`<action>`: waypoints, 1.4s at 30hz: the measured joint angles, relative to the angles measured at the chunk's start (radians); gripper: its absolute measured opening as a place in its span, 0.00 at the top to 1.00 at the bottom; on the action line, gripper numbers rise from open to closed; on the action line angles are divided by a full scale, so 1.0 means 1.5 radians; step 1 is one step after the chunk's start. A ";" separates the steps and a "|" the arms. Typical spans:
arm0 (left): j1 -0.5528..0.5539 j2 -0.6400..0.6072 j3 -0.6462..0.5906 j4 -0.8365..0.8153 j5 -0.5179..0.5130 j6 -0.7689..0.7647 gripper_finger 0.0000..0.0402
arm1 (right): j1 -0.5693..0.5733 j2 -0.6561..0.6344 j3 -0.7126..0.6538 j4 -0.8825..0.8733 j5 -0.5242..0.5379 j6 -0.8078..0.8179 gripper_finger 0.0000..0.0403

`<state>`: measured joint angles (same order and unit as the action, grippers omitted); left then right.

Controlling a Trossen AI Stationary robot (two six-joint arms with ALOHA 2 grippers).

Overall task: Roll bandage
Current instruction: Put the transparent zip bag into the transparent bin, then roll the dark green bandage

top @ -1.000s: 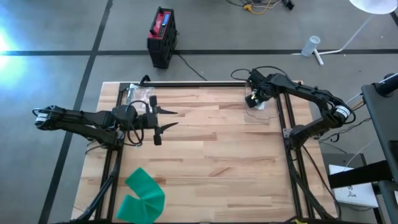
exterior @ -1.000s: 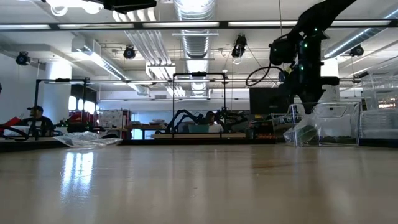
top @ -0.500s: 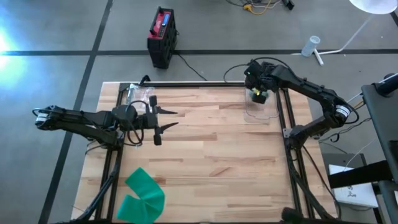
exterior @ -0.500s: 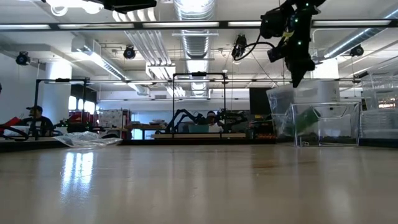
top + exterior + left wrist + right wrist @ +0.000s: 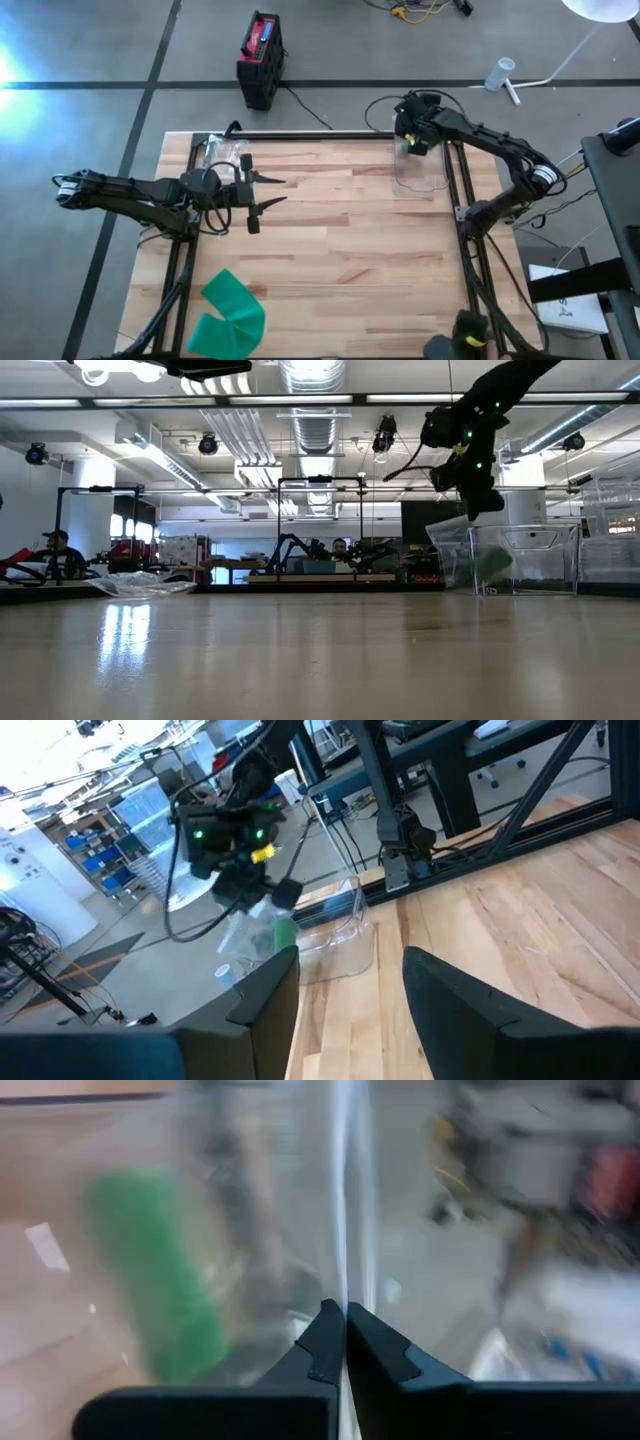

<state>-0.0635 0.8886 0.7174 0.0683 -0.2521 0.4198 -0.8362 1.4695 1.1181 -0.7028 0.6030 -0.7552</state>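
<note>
Our right hand (image 5: 413, 140), clenched on the edge of a clear bag at the counter's (image 5: 340, 230) far right, lifts it with the green roll (image 5: 160, 1270) inside. Our left hand (image 5: 268, 192) waits released at the left.

Grey floor (image 5: 80, 40) crossed by dark lines surrounds the wooden counter (image 5: 330, 260); long ceiling lights (image 5: 300, 400) and exposed ducts (image 5: 310, 380) run overhead.

A green rolled bandage (image 5: 165, 1280) lies inside a clear plastic box (image 5: 420, 178) at the table's far right corner, showing through the box wall as a short, stubby cylinder just beside the right gripper (image 5: 340, 1342), whose fingertips are pressed together on a clear bag's thin edge. A second piece of green bandage (image 5: 228, 312), unrolled and folded into a flat, fan-like shape, lies on the wood near the table's front left corner, well apart from both grippers.
</note>
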 joint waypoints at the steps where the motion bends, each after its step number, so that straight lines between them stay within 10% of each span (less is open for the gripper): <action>1: 0.000 0.000 0.000 -0.001 0.000 0.003 0.59 | -0.005 0.005 -0.004 0.017 0.032 0.014 0.97; 17: 0.000 -0.001 0.000 -0.012 -0.002 0.000 0.53 | 0.028 -0.001 0.074 -0.029 0.168 0.147 0.39; 34: -0.002 0.000 0.000 -0.008 0.004 -0.051 0.39 | 0.266 -0.121 0.108 -0.120 -0.256 0.508 0.30; 42: -0.018 -0.003 0.003 0.001 0.201 -0.162 0.43 | 0.408 -0.028 0.063 0.104 -0.347 0.488 0.28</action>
<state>-0.0908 0.8847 0.7213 0.0705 0.0494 0.1764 -0.2247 1.4277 1.2133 -0.5470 0.0825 -0.0238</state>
